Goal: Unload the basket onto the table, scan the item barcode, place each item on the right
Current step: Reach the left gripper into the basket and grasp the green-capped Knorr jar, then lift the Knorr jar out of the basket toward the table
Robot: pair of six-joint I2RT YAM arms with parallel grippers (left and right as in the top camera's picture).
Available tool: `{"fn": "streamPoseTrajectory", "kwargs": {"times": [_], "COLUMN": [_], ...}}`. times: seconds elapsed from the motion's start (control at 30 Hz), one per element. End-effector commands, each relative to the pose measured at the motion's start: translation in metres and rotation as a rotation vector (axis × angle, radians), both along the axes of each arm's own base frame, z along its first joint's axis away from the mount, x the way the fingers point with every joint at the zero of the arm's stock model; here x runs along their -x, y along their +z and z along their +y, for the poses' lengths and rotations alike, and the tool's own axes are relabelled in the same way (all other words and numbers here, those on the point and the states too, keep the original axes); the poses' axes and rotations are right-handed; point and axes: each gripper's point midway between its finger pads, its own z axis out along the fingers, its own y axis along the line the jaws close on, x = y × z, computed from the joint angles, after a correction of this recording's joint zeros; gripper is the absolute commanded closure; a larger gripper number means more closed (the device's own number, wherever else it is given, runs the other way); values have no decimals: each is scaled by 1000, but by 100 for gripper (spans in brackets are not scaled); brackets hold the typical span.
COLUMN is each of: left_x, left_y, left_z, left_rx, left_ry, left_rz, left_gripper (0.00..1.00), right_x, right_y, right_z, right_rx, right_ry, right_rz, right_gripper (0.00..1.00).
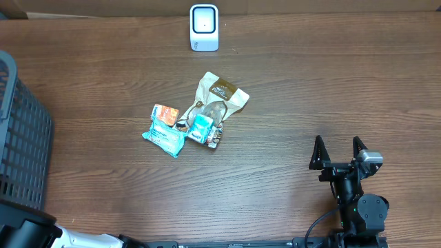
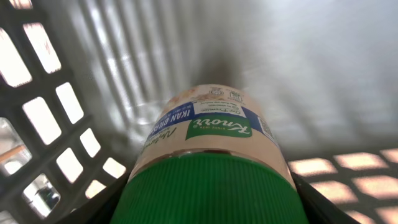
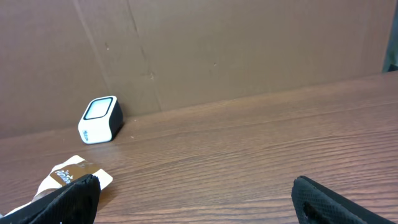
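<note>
A Knorr seasoning jar (image 2: pixel 211 127) with a ribbed green lid (image 2: pixel 208 180) fills the left wrist view, lying inside the dark plastic basket (image 2: pixel 56 124). My left gripper (image 2: pixel 208 202) is shut on the jar, its black fingers pressed against both sides of the lid. A barcode strip shows at the label's right edge. The white barcode scanner (image 1: pixel 204 27) stands at the table's back edge and also appears as the scanner (image 3: pixel 99 119) in the right wrist view. My right gripper (image 1: pixel 339 153) rests open near the front right, nothing between its fingers (image 3: pixel 74 199).
The basket (image 1: pixel 21 138) stands at the table's left edge. A brown pouch (image 1: pixel 220 95), an orange packet (image 1: pixel 165 114) and two teal packets (image 1: pixel 164 136) lie together mid-table. A cardboard wall (image 3: pixel 217 50) rises behind the scanner.
</note>
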Motion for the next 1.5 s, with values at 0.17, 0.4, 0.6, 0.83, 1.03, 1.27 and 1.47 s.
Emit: {"fn": "streamPoseTrajectory", "kwargs": {"times": [0.17,0.4,0.6,0.83,1.03,1.27,1.47], "left_x": [-61,-110,-136,-169,-201,-231,-246], "left_y": [98,209,306,378,364,292,218], "left_z": [15,0,-45,-159,-256,-348,-405], "left_rx": [-70,-165,-353,-490,-516,-440,-214], "left_ry": [-26,-94,-271,-624,-989,-1455,-1785], "left_rz": [-344,-704,-873,-1001,-924,-688,-547], "left_gripper": [48,48,50,49,46,43,43], "right_x": [0,0,0,0,0,0,0], "right_y": [-2,-2,-2,-2,-2,-2,-2], "right_z": [-3,-3,-3,-3,-3,-3,-3], "right_rx": [4,4,4,4,4,4,4], "right_ry": [-17,-17,-17,-17,-17,-17,-17], "right_rz": [-1,-1,-1,-1,-2,-1,-1], "right_gripper": [0,0,0,0,0,0,0]}}
